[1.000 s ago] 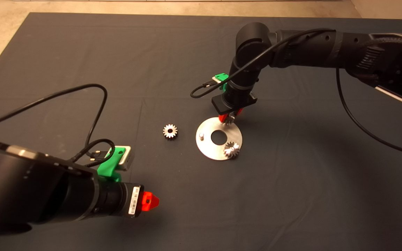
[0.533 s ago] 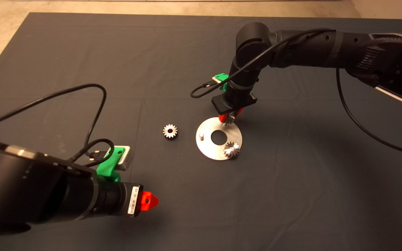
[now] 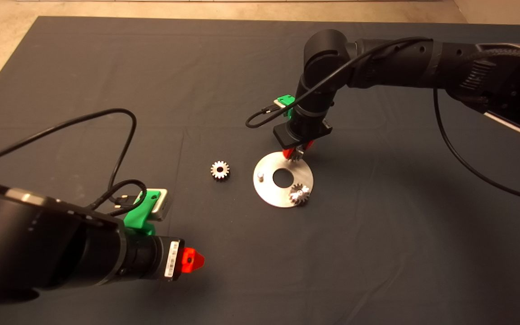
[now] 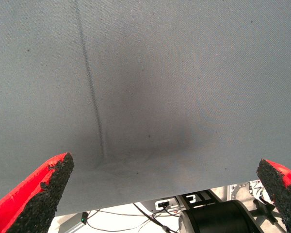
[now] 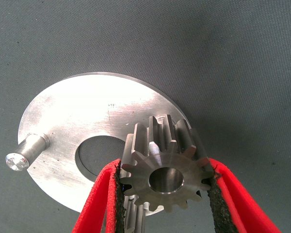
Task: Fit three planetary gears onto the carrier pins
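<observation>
Two red fingers of the right gripper [image 3: 294, 153] clamp a planetary gear [image 5: 167, 168] at the upper edge of the carrier disc [image 3: 266, 192], just right of frame centre. One gear [image 3: 300, 193] sits on the disc's lower-right pin; a bare pin [image 3: 261, 176] stands at its left. Another gear [image 3: 220, 170] lies on the mat [image 3: 106, 67] just left. The left gripper [image 3: 192, 262], lower left, is spread wide and empty.
</observation>
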Available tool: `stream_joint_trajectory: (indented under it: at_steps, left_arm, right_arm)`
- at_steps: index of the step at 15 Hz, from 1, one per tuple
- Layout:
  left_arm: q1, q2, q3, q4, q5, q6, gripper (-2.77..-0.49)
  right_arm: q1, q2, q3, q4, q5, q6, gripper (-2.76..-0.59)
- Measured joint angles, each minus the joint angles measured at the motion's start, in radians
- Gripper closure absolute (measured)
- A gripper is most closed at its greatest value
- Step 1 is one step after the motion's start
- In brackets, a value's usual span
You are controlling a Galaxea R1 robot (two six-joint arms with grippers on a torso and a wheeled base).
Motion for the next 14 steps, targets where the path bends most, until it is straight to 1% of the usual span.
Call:
stream_joint_trajectory:
  at_steps: [2,4,5,8,9,10,11,14]
  left_arm:
    - [0.000,-0.001,0.000,0.000,0.000,0.000,-2.76]
    - [0.000,-0.003,0.000,0.000,0.000,0.000,-2.76]
    - [0.000,-0.002,0.000,0.000,0.000,0.000,-2.76]
    - [0.000,-0.003,0.000,0.000,0.000,0.000,-2.76]
    - [0.000,-0.002,0.000,0.000,0.000,0.000,-2.76]
    - [0.000,-0.002,0.000,0.000,0.000,0.000,-2.76]
    - [0.000,-0.003,0.000,0.000,0.000,0.000,-2.76]
    - [0.000,-0.003,0.000,0.000,0.000,0.000,-2.76]
  right_arm:
    - [0.000,0.003,0.000,-0.001,-0.006,0.000,-0.92]
    - [-0.001,0.004,0.000,-0.001,-0.007,0.000,-0.92]
    - [-0.001,0.009,0.000,-0.003,-0.014,0.000,-0.92]
    - [-0.004,0.017,0.000,-0.011,-0.023,0.000,-0.92]
    - [-0.014,0.017,0.000,-0.018,-0.022,0.000,-0.92]
    - [-0.034,0.016,-0.001,-0.031,-0.016,-0.002,-0.92]
    - [-0.051,0.016,-0.002,-0.034,-0.012,-0.002,-0.92]
    - [-0.053,0.013,-0.001,-0.032,-0.012,-0.002,-0.92]
